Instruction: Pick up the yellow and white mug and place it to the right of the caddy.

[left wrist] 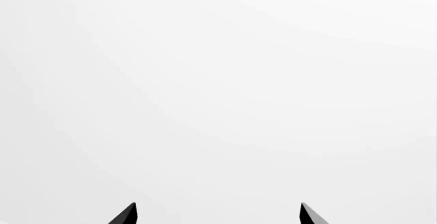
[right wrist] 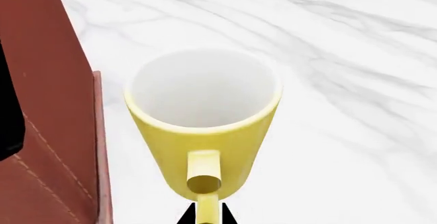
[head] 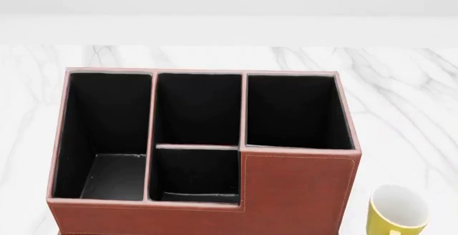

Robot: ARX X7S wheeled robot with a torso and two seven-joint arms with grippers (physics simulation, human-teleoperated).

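Observation:
The yellow and white mug [head: 398, 213] stands upright on the marble table just right of the caddy [head: 293, 192], at the bottom right of the head view. In the right wrist view the mug [right wrist: 204, 121] fills the middle, its handle [right wrist: 203, 183] toward the camera. My right gripper [right wrist: 204, 215] has its two black fingertips closed against either side of the handle's lower end. The caddy's brown wall [right wrist: 48, 132] is close beside the mug. My left gripper [left wrist: 218, 214] is open, showing only blank white. Neither gripper shows in the head view.
The white marble table [head: 415, 111] stretches behind and to the right of the caddy, up to a pale wall at the back. The caddy's four black-lined compartments hold nothing.

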